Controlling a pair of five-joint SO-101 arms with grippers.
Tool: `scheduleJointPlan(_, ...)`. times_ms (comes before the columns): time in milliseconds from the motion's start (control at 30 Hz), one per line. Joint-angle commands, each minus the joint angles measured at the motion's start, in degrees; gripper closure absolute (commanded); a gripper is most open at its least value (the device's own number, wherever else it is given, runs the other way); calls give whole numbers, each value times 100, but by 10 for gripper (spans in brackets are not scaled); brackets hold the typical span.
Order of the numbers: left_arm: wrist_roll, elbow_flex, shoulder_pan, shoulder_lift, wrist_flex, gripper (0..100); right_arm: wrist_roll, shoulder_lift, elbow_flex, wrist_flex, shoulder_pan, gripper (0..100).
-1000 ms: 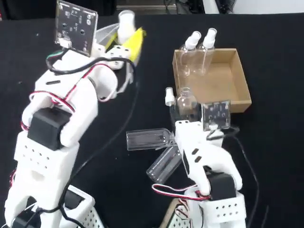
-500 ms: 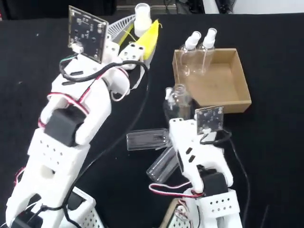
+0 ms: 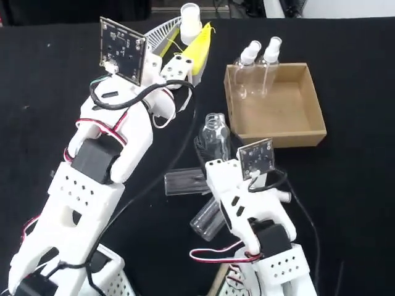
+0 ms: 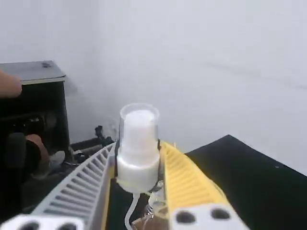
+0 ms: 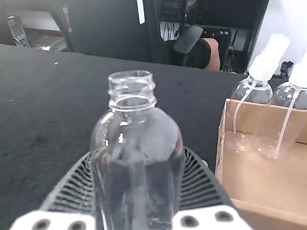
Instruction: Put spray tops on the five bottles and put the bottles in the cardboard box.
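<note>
Both pairs of fingers are closed on something. The left fingers (image 4: 184,175), one grey and one yellow, pinch a white spray top (image 4: 138,143) by its collar, clear cap upward and thin dip tube hanging down between them; in the high view this spray top (image 3: 190,15) sits at the far edge of the black counter (image 3: 345,203), left of the cardboard box (image 3: 274,140). The right fingers (image 5: 201,182), dark and ribbed, clasp an upright clear bottle (image 5: 136,167) around its body, its neck open and bare. That bottle (image 3: 216,132) stands just beside the box's near left corner. Two capped bottles (image 3: 247,74) stand together in the box's far left corner. Two uncapped bottles (image 3: 188,182) lie on their sides on the counter next to the right arm.
</note>
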Motion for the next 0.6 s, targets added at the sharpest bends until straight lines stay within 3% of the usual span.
scheduleJointPlan(0,70,154,251,-712,-44,970,9,-110,-22,-202,-62,988)
scheduleJointPlan(267,35,804,954,-1714,-9,970,9,-110,-22,-211,-62,987)
scheduleJointPlan(567,70,804,945,-1697,26,970,-18,-119,31,-563,176,987)
